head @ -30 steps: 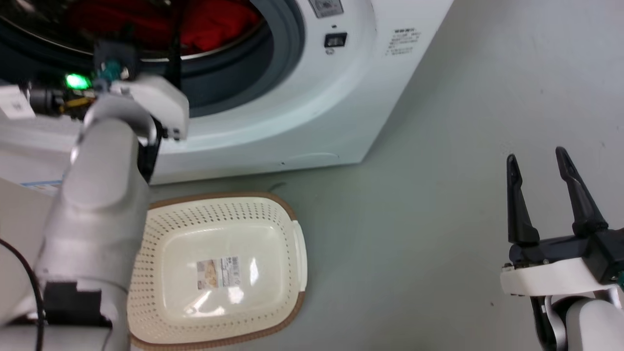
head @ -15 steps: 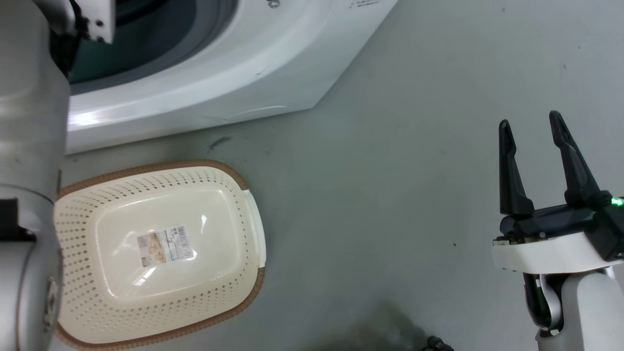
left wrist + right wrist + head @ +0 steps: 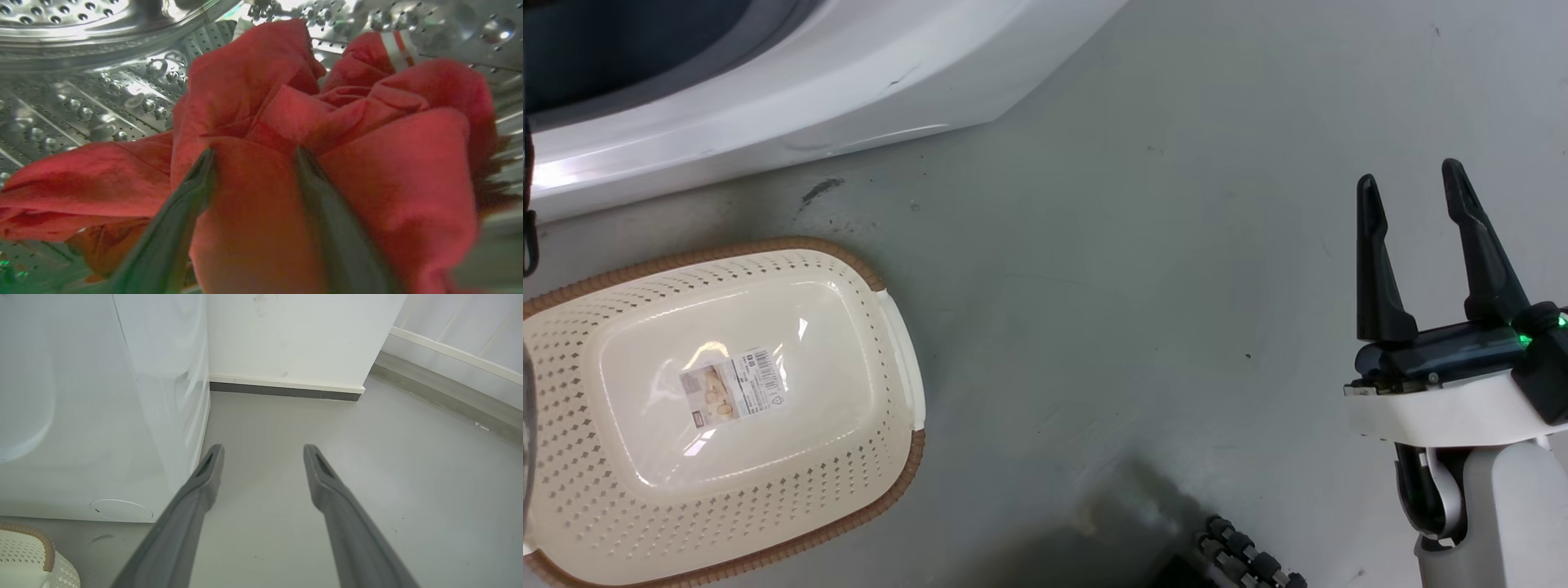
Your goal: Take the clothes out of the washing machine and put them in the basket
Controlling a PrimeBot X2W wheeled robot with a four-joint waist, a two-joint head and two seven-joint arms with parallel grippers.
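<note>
Looks like a plain laundry room: white washing machine (image 3: 768, 106) on grey floor (image 3: 1135, 286), basket (image 3: 572, 457) beside it, bare white wall (image 3: 294, 335).

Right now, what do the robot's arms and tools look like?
The right tool has two long, black, tapered fingers on a dark base with a green light, a white wrist shell, and a grey forearm with a looped cable. The left tool shows similar dark tapered fingers.

A cream basket (image 3: 605, 506) sits on the grey floor (image 3: 1135, 286) at lower left, a barcode label (image 3: 734, 396) showing on its bottom. The white washing machine (image 3: 768, 106) stands just beyond it. At lower right, the right tool (image 3: 1410, 173) hangs over the floor, fingers spread apart.
</note>
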